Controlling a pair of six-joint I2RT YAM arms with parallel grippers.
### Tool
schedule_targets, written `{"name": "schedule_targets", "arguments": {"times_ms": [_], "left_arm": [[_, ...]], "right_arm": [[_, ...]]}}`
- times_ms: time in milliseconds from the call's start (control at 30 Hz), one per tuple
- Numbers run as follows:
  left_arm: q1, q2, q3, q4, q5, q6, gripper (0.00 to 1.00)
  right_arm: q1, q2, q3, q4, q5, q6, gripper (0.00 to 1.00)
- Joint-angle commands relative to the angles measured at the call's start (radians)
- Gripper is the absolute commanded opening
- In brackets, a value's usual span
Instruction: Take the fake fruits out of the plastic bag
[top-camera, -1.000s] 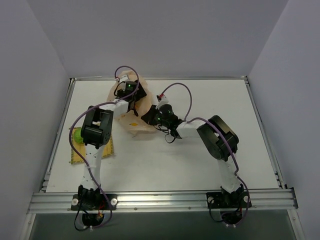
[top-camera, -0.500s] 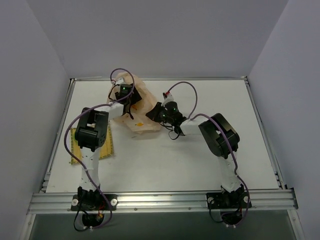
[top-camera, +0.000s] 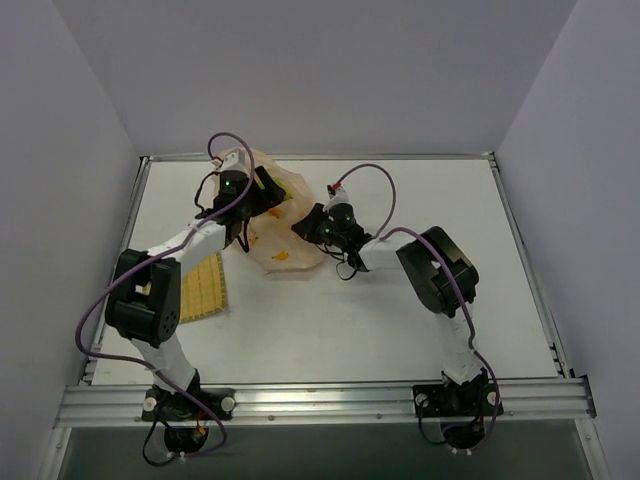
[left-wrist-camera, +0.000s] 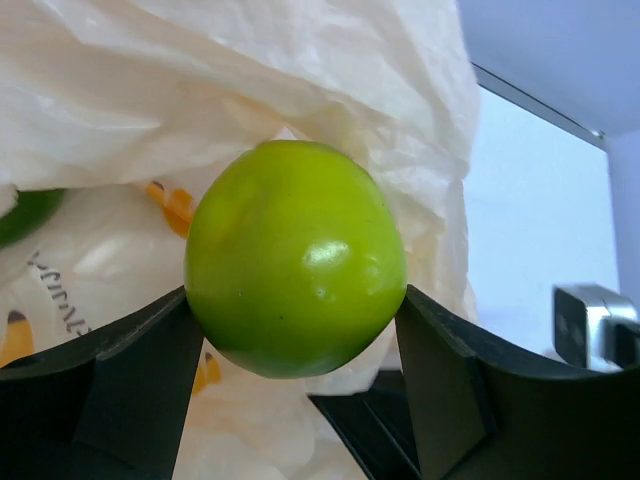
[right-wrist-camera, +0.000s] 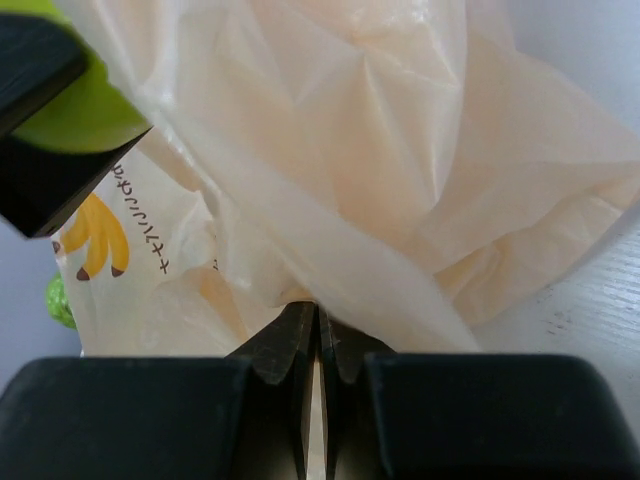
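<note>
The left gripper (left-wrist-camera: 297, 305) is clenched on one fake fruit (left-wrist-camera: 295, 255), held between both fingers, with the plastic bag (left-wrist-camera: 250, 70) bunched directly behind it. The right gripper (right-wrist-camera: 312, 318) pinches a fold of the bag, which rises above its fingertips. A green patch (left-wrist-camera: 22, 212) beyond the left gripper's left-hand finger is possibly a second fruit.

fake fruit (left-wrist-camera: 20, 214) half behind plastic bag (left-wrist-camera: 300, 60), edge-cropped
</note>
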Motion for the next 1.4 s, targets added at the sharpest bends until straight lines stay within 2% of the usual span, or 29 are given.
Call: {"name": "schedule_targets", "arguments": {"times_ms": [0, 167, 267, 333, 433, 467, 500, 600, 667, 800, 1100, 1200, 1367], "left_arm": [[0.001, -0.113, -0.022, 0.013, 0.138, -0.019, 0.42], [0.022, -0.248, -0.068, -0.167, 0.221, 0.004, 0.42], [0.029, -0.377, -0.138, -0.282, 0.169, 0.021, 0.42], [0.027, -0.451, -0.171, -0.356, 0.09, 0.059, 0.42], [0.029, -0.599, -0.213, -0.545, -0.122, 0.102, 0.42], [0.03, -0.676, -0.241, -0.577, -0.236, 0.11, 0.42], [0.03, -0.711, -0.252, -0.605, -0.289, 0.116, 0.42], [0.038, -0.808, -0.293, -0.667, -0.403, 0.124, 0.42], [0.042, -0.84, -0.303, -0.685, -0.411, 0.133, 0.42], [0.05, -0.835, -0.313, -0.739, -0.464, 0.142, 0.42], [0.065, -0.721, -0.456, -0.602, -0.46, 0.072, 0.42], [0.076, -0.686, -0.473, -0.556, -0.458, 0.067, 0.46], [0.088, -0.615, -0.473, -0.526, -0.477, 0.063, 0.64]], "right_arm": [[0.006, -0.06, 0.01, 0.041, 0.04, 0.022, 0.0], [0.006, -0.081, 0.028, 0.015, 0.052, 0.018, 0.0], [0.005, -0.083, 0.058, -0.02, 0.058, 0.005, 0.0], [0.002, -0.084, 0.062, -0.023, 0.06, 0.01, 0.0], [0.003, -0.086, 0.065, -0.025, 0.061, 0.013, 0.0], [0.003, -0.084, 0.068, -0.026, 0.061, 0.015, 0.0], [0.003, -0.084, 0.068, -0.028, 0.063, 0.018, 0.0], [0.008, -0.086, 0.065, -0.026, 0.063, 0.019, 0.0], [0.009, -0.102, 0.055, -0.025, 0.063, 0.018, 0.0], [0.012, -0.142, 0.004, -0.023, 0.064, 0.001, 0.0], [0.014, -0.187, -0.033, -0.029, 0.054, -0.03, 0.0], [0.012, -0.193, -0.037, -0.032, 0.055, -0.038, 0.0], [0.014, -0.193, -0.048, -0.023, 0.052, -0.039, 0.0]]}}
